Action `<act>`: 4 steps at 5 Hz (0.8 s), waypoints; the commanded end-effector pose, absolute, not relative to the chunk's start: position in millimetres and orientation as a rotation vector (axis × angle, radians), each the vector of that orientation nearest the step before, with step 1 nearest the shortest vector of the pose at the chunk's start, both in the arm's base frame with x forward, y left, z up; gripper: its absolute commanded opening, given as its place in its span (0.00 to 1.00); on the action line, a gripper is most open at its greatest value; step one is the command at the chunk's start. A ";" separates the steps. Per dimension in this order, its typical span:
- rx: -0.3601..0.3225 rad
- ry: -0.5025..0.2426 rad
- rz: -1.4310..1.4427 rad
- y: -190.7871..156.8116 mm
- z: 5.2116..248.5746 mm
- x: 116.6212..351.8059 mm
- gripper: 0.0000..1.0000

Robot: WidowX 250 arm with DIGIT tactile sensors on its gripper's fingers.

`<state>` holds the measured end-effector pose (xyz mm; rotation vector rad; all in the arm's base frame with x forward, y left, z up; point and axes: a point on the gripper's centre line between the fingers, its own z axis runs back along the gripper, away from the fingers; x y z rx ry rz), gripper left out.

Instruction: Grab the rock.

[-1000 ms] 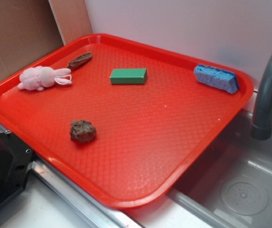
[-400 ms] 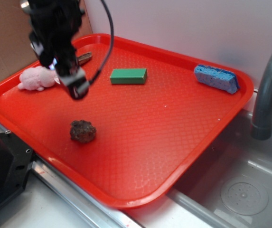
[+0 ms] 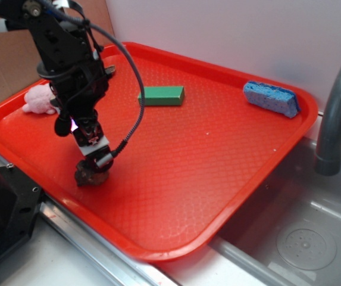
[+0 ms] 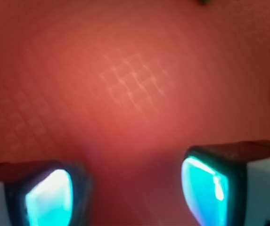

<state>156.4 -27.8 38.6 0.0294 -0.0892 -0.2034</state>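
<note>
Since the earlier frame the arm has come down from above the pink bunny toward the near-left part of the tray, and the gripper (image 3: 93,168) is now right at the rock (image 3: 91,177), which has shifted a little toward the front-left rim. From largest to smallest: the red tray (image 3: 230,155) fills most of the exterior view and rests partly over a metal sink (image 3: 304,238), with a grey faucet (image 3: 335,113) at the right edge. On the tray lie a blue sponge (image 3: 271,98) near the far-right corner, a green block (image 3: 161,95) in the far middle, the pink bunny (image 3: 38,99) at the far-left side and partly behind the arm, and the rock near the front-left rim. Only the lower part of the rock shows under the fingertips; it looks roundish, so I cannot tell a long axis or a direction for it. In the wrist view the gripper (image 4: 125,188) has two fingers (image 4: 215,183) with glowing cyan pads well apart, and only blurred red tray (image 4: 135,84) surface is between them, so the jaws stand wide and hold nothing. If the fingers already touch the rock, I cannot tell.
</note>
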 end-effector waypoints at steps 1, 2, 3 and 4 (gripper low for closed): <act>-0.052 -0.134 -0.217 -36.3 72.1 141.2 1.00; -0.027 -0.157 -0.129 -31.6 109.9 135.9 1.00; -0.023 -0.117 -0.129 -37.1 109.8 130.3 1.00; -0.001 -0.018 -0.121 -45.5 81.1 123.6 1.00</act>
